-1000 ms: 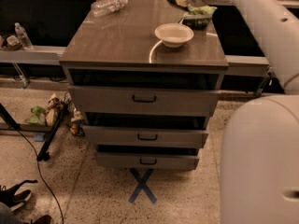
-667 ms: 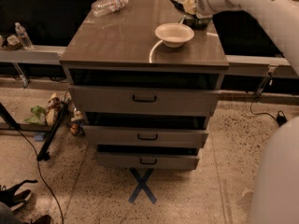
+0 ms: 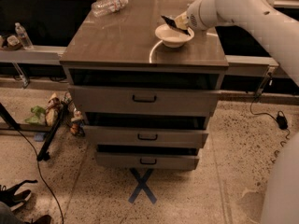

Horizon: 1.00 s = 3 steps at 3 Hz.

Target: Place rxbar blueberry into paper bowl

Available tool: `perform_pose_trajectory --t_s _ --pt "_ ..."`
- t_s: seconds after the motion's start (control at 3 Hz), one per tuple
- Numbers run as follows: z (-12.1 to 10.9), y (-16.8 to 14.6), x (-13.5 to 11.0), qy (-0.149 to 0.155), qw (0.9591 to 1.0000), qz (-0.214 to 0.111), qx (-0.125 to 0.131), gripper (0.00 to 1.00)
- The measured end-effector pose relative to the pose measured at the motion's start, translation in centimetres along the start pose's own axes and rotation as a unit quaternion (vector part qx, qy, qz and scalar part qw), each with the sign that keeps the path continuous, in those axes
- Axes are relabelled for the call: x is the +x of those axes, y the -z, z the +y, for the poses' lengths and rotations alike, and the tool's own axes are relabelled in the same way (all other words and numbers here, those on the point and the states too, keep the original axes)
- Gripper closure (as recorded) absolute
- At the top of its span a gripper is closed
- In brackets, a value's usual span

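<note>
Here's the hand [image 3: 181,22], hovering right over the far rim of the paper bowl [image 3: 173,41], letting go of the rxbar blueberry [image 3: 168,20], which juts out tilted, its free end pointing across the bowl toward the bowl's left. The bar is in the air, above the bowl, not in it yet. The risk: it's angled, so as it's let go from here it may hit the rim, bridge across it, or tip this light bowl and skid out onto the tabletop [image 3: 117,38]. Come down too low and the hand itself could nudge or flip the bowl, because nothing anchors it. For room, the bowl sits toward the right side of the tabletop, with the front edge just in front of it and the right edge near; a shove either way could send it off. Left of the bowl there's plenty of bare surface, and the clear bottle [image 3: 110,4] lies well apart at the far left corner, out of the way. The white arm [image 3: 261,17] reaches in from the bowl's right, so a straight lift clears everything.
</note>
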<state>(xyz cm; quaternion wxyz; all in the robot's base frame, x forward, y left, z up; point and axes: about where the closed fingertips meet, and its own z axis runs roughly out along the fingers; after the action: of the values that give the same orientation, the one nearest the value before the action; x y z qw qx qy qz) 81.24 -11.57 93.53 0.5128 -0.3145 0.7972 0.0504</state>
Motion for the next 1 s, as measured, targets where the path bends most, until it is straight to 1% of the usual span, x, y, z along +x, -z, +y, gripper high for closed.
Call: perform_pose_trajectory --t_s 0.33,0.67,1.0 --pt "0.3 -1.4 -0.8 0.006 0.9999 -0.009 -0.002 0.19" --pt "0.4 -2.5 -2.1 0.017 0.9996 -0.021 -0.001 0.0" --pt "-0.3 -0.5 -1.7 0.011 0.9995 -0.024 0.018 0.0"
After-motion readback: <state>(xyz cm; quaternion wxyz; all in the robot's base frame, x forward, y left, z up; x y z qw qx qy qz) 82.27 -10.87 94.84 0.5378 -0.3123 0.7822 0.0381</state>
